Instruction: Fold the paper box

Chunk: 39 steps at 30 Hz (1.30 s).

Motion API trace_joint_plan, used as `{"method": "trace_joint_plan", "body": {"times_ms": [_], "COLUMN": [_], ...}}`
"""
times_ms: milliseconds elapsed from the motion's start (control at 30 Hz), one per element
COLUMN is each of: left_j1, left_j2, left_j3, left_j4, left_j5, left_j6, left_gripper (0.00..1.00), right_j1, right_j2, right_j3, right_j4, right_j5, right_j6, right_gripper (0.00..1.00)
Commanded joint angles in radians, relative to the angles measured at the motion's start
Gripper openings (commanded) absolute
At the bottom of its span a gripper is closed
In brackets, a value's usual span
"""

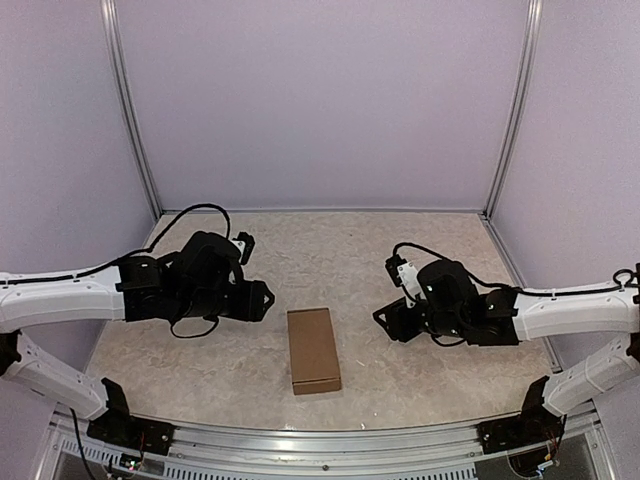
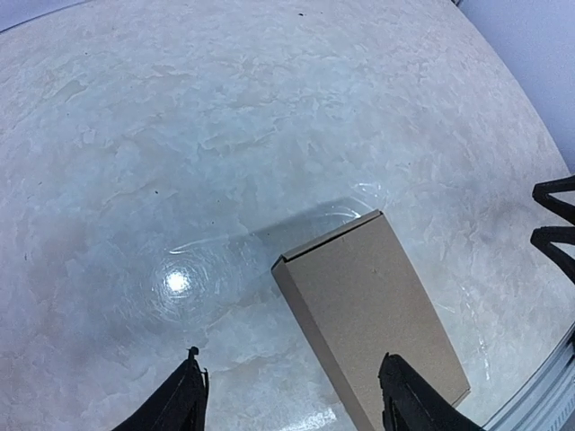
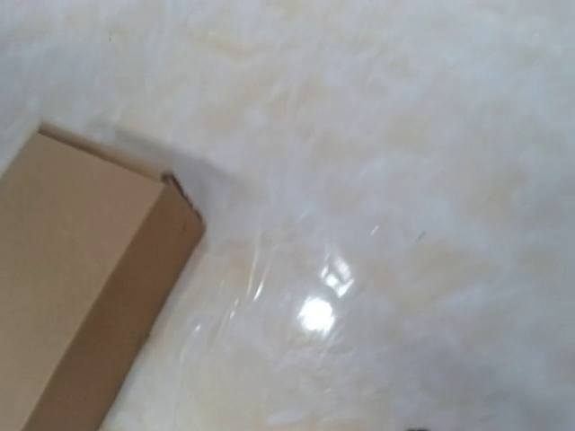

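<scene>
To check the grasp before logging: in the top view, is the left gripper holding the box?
No, the box lies on the table, apart from the left gripper.

The box (image 1: 313, 350) is matt brown cardboard, smooth and plain. The table (image 1: 340, 250) has a glossy, marbled beige top with bright glare spots. The walls (image 1: 320, 100) look matt, framed by metal posts (image 1: 132, 110).
</scene>
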Motion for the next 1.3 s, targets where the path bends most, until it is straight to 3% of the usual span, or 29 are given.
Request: {"method": "trace_joint_plan", "body": {"times_ms": [0, 33, 200, 533, 800, 1067, 1267], "left_j1": [0.018, 0.022, 0.051, 0.176, 0.323, 0.477, 0.64], "left_j2": [-0.072, -0.087, -0.155, -0.219, -0.256, -0.279, -0.3], "left_j3": [0.01, 0.01, 0.021, 0.146, 0.248, 0.327, 0.321], "left_j4": [-0.075, -0.083, -0.135, -0.314, -0.381, -0.401, -0.344], "left_j5": [-0.081, -0.088, -0.114, -0.123, -0.155, -0.182, -0.099], "left_j6": [0.044, 0.051, 0.082, 0.146, 0.213, 0.313, 0.329], "left_gripper": [0.69, 0.73, 0.98, 0.99, 0.99, 0.99, 0.99], "right_j1": [-0.006, -0.006, -0.006, -0.005, -0.026, -0.339, -0.641], "right_j2": [-0.076, -0.091, -0.174, -0.278, -0.188, -0.112, -0.014], "right_j3": [0.046, 0.054, 0.073, 0.13, 0.329, 0.474, 0.574], "right_j4": [-0.117, -0.135, -0.209, -0.298, -0.576, -0.7, -0.779], "right_j5": [0.07, 0.082, 0.166, 0.344, 0.503, 0.227, -0.075], "right_j6": [-0.049, -0.054, -0.076, -0.058, -0.077, -0.083, -0.099], "right_gripper": [0.83, 0.98, 1.0, 1.0, 1.0, 1.0, 1.0]}}
